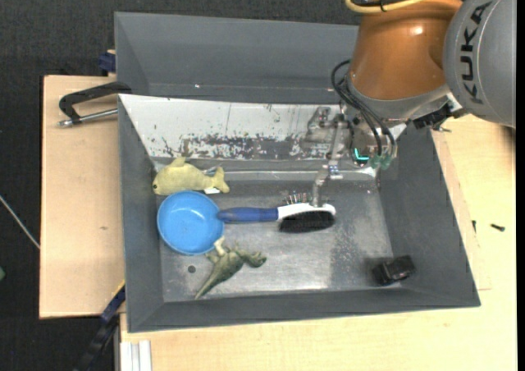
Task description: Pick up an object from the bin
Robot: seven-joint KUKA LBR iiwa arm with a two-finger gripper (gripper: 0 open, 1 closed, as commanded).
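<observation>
Near the middle of the bin's floor, a little toward its right side, lies a brush with a white back and dark bristles, its length running left to right. Just above the brush's head we see the gripper, pointing down at the floor on the far side of the brush, close to it. We cannot tell whether it touches the brush, nor whether the gripper is wide or narrow, and we see nothing held in it.

A blue handle runs from the brush's left end to a round blue scoop, which sits open side up toward the left wall. We cannot tell whether that handle belongs to the brush or to the scoop. Touching the scoop's far rim lies a pale yellow plush fish. Just beside the scoop on its near side, a green toy dinosaur lies close to the bin's near edge.

Well apart from these, a small black block rests in the near right corner.

Over the far right corner of the grey bin hangs the arm's orange cover, with cables running down to the gripper.
</observation>
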